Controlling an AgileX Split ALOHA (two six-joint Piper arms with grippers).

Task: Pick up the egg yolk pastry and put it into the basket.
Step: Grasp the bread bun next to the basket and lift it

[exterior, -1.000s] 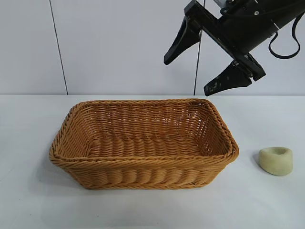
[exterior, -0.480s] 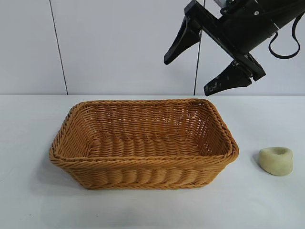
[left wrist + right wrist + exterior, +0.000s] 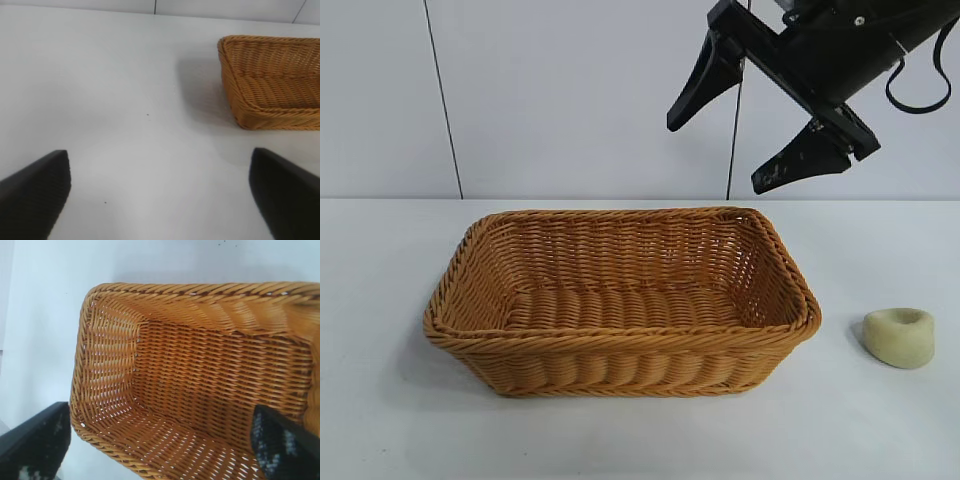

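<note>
The egg yolk pastry (image 3: 899, 337), a small pale cream-yellow lump with a dimpled top, lies on the white table to the right of the basket. The orange-brown wicker basket (image 3: 620, 345) stands mid-table with nothing in it; it also shows in the left wrist view (image 3: 240, 95) and in the right wrist view (image 3: 115, 365). My right gripper (image 3: 715, 150) hangs open and empty high above the basket's back right corner, far above the pastry. My left gripper (image 3: 160, 195) is open and empty over bare table left of the basket; it does not show in the exterior view.
A white wall with vertical panel seams (image 3: 440, 100) rises behind the table. White table surface (image 3: 880, 440) lies around the basket and pastry. A black cable loop (image 3: 920, 80) hangs from the right arm.
My right gripper has shifted very slightly up and to the right. The pastry and basket have not moved.
</note>
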